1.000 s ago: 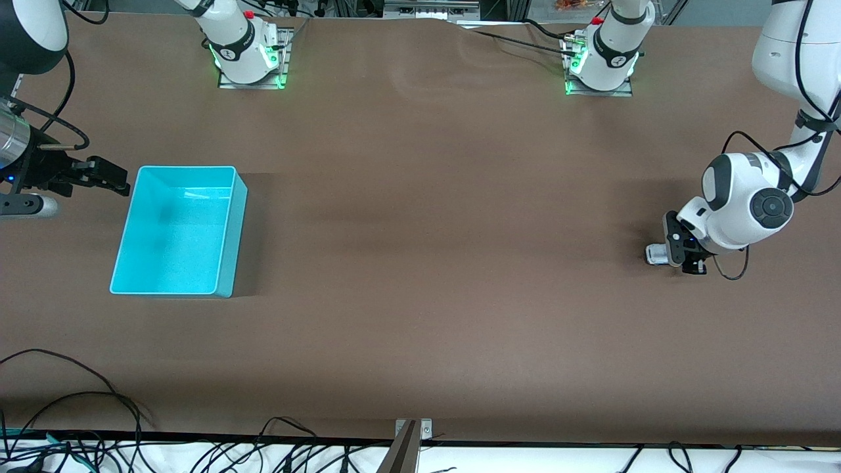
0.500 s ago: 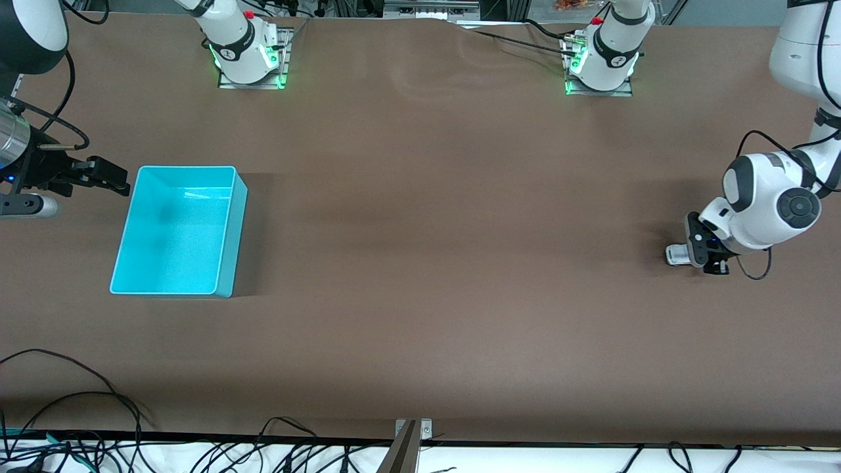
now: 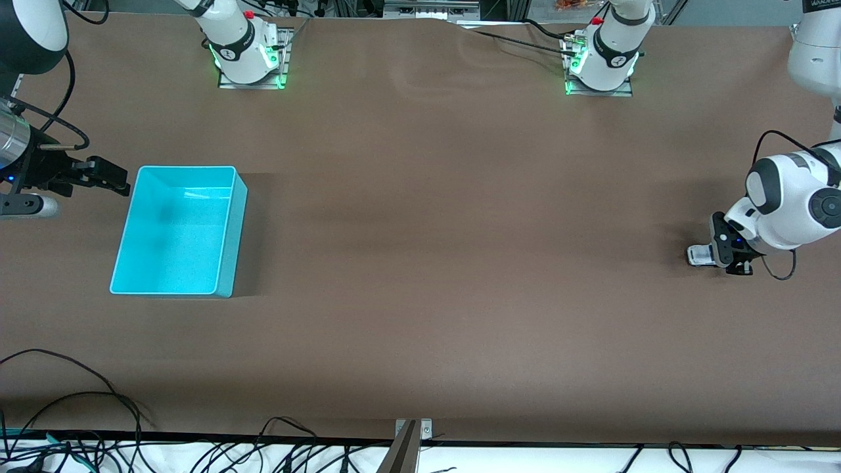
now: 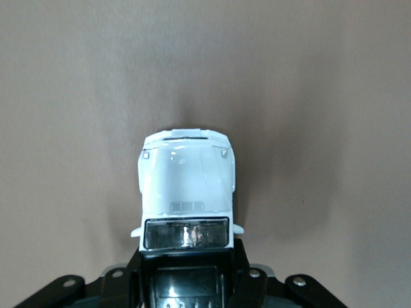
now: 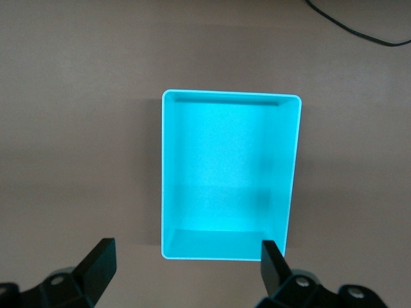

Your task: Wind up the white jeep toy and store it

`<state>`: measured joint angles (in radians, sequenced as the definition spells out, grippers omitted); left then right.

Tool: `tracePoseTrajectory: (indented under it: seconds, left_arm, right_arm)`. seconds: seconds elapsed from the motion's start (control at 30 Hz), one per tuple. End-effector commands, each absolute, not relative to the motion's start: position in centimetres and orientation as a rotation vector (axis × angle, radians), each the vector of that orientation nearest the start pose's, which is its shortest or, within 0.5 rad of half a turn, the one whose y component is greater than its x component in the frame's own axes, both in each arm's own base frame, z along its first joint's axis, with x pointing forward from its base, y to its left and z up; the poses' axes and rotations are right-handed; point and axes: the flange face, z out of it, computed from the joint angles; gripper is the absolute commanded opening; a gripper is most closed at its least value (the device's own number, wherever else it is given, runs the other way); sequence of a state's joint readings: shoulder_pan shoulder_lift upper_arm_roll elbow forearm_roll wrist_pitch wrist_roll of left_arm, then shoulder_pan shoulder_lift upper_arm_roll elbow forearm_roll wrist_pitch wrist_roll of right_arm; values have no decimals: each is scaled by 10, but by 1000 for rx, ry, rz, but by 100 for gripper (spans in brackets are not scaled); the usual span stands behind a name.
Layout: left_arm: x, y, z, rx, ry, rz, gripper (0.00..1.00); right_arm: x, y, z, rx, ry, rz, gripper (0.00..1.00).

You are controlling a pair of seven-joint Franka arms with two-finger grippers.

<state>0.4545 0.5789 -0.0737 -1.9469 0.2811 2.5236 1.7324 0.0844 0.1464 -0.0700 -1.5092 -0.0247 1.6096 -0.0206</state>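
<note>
The white jeep toy (image 3: 700,254) sits low on the brown table at the left arm's end. My left gripper (image 3: 720,253) is shut on its rear part. In the left wrist view the jeep (image 4: 186,186) shows its white hood and dark windshield, with its roof hidden between my jaws. The cyan bin (image 3: 177,230) stands open and empty at the right arm's end of the table. My right gripper (image 3: 108,176) waits open beside the bin. In the right wrist view the bin (image 5: 230,173) lies just past its wide-apart fingertips (image 5: 99,260).
Both arm bases (image 3: 246,56) stand at the table's edge farthest from the front camera. Loose black cables (image 3: 72,420) lie along the edge nearest to it. A cable (image 5: 359,29) also shows in the right wrist view.
My left gripper has dragged the jeep along the table toward the left arm's end. The right arm and the bin have not moved.
</note>
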Motion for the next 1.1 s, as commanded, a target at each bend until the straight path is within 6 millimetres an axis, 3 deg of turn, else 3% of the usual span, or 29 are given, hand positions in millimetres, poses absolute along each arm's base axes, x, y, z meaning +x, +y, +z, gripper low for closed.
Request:
tracePoseTrajectory:
  seconds: [0.0, 0.63, 1.07]
  left_arm:
    - [574, 244, 140, -2140, 2234, 200, 0]
    - [572, 275, 144, -2103, 2252, 194, 0]
    - [572, 275, 143, -2102, 2256, 193, 0]
  right_arm:
    - [598, 10, 574, -3154, -59, 63, 100]
    - [598, 9, 574, -3156, -59, 65, 100]
    - [598, 10, 574, -3154, -59, 63, 100]
